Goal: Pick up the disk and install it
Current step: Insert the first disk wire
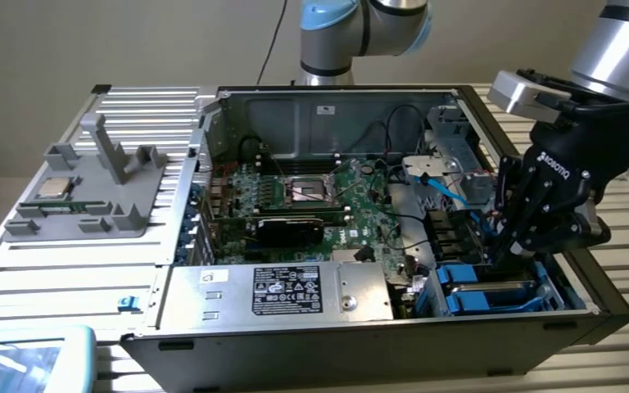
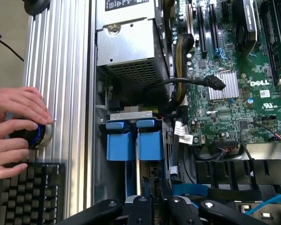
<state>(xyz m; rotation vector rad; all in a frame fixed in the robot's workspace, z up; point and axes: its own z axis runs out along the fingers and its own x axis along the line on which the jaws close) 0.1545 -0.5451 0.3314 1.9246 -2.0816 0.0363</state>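
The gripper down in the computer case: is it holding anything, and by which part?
The gripper looks shut on the disk, pinching its blue-railed upper edge; the contact itself is partly hidden.

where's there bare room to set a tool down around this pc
Free: the bare slats of the table between the grey fixture and the pale blue-framed screen's corner, on the exterior view's left of the computer case. Crowded: inside the case, with motherboard, cables, and the gripper down at the blue drive bay.
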